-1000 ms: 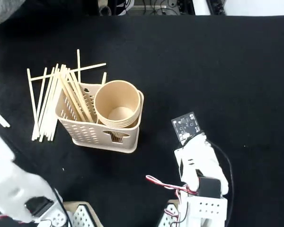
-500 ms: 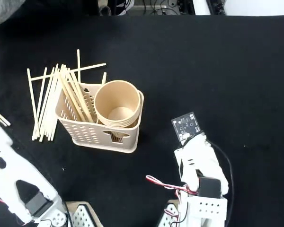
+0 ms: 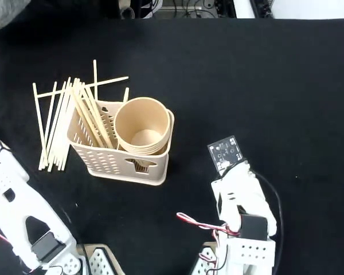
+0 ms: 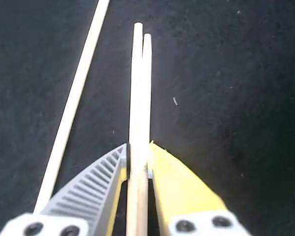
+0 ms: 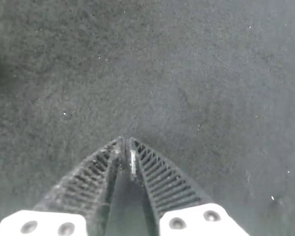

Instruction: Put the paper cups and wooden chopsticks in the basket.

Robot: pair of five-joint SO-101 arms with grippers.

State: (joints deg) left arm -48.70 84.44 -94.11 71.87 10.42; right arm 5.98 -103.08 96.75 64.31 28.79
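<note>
In the left wrist view, my left gripper (image 4: 138, 150) is shut on two wooden chopsticks (image 4: 140, 88) that stick out ahead over the black cloth. A single chopstick (image 4: 76, 93) lies beside them. In the high view the left arm (image 3: 14, 200) stands at the table's left edge. The basket (image 3: 120, 163) holds stacked paper cups (image 3: 142, 126) and several chopsticks (image 3: 92, 117). More loose chopsticks (image 3: 54, 123) lie to the basket's left. My right gripper (image 5: 125, 147) is shut on nothing above bare cloth; its arm (image 3: 241, 200) is at the lower right.
Black cloth (image 3: 258, 86) covers the table, with wide free room to the right of and behind the basket. Cables and equipment (image 3: 189, 7) line the far edge.
The left arm has stretched forward along the left edge, over the pair of chopsticks that lay there. The right arm has not moved.
</note>
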